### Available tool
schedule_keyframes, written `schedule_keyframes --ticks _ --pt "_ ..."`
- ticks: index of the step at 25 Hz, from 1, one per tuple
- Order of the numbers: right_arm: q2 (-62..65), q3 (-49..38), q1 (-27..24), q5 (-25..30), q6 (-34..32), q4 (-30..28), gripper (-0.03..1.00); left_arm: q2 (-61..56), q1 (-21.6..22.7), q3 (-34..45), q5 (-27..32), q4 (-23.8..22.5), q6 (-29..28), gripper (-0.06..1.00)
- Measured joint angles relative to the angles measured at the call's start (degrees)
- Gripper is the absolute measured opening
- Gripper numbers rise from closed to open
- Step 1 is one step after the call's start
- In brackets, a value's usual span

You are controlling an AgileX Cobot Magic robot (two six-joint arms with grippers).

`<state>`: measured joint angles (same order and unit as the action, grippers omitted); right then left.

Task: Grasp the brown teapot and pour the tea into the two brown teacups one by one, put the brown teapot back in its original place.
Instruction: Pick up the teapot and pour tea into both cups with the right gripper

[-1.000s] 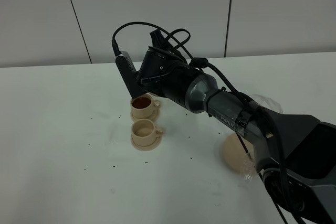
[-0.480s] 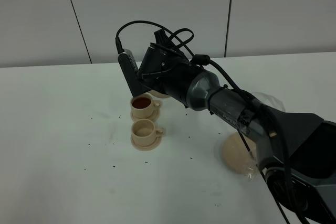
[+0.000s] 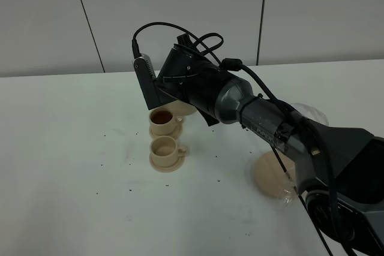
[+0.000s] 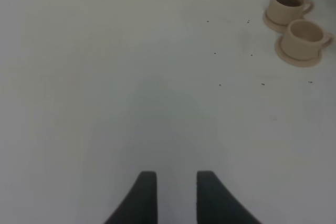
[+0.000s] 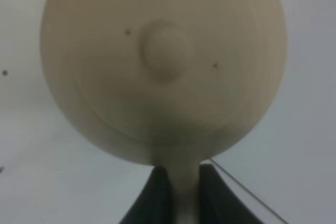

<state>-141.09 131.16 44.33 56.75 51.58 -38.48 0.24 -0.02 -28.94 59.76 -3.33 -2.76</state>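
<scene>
The brown teapot (image 5: 163,66) fills the right wrist view, lid knob facing the camera. My right gripper (image 5: 184,184) is shut on its loop handle. From the high view my right arm's wrist (image 3: 186,82) covers most of the teapot (image 3: 182,110), which hangs just behind the far teacup (image 3: 161,122). That cup holds dark tea. The near teacup (image 3: 164,150) looks pale inside. Both stand on small saucers. The wide saucer (image 3: 267,177) lies at the right, half behind my arm. My left gripper (image 4: 176,195) is open over bare table, far from the teacups (image 4: 286,5) (image 4: 303,36).
The white table (image 3: 72,166) carries scattered dark specks around the cups. Crumpled clear plastic (image 3: 307,114) shows by my right arm, and more of it (image 3: 285,198) at the wide saucer's front edge. A grey panelled wall stands behind the table.
My right wrist has shifted slightly right and up with the teapot, drawing back from over the far cup. The cups and the wide saucer have not moved.
</scene>
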Motion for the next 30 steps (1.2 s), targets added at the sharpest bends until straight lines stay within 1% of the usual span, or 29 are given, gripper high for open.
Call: schedule_keyframes --ticks 7,12,19,24,27,30 --pt "0.0 2.69 0.0 2.27 0.0 2.73 0.1 0.0 0.0 0.0 0.0 0.0 0.0 0.26" --pt "0.0 6.51 -0.13 6.4 0.0 5.7 0.1 0.0 0.0 0.0 0.0 0.0 0.0 0.26" --pt "0.0 11.77 -2.65 12.94 -0.11 14.81 0.1 0.0 0.0 0.0 0.0 0.0 0.0 0.26" --pt "0.0 13.12 -5.23 13.65 -1.28 20.77 0.1 0.0 0.0 0.0 0.0 0.0 0.0 0.26" --pt "0.0 13.12 -6.35 13.69 -2.87 24.44 0.1 0.0 0.0 0.0 0.0 0.0 0.0 0.26" --pt "0.0 13.12 -7.3 13.69 -5.37 26.89 0.1 0.0 0.0 0.0 0.0 0.0 0.0 0.26"
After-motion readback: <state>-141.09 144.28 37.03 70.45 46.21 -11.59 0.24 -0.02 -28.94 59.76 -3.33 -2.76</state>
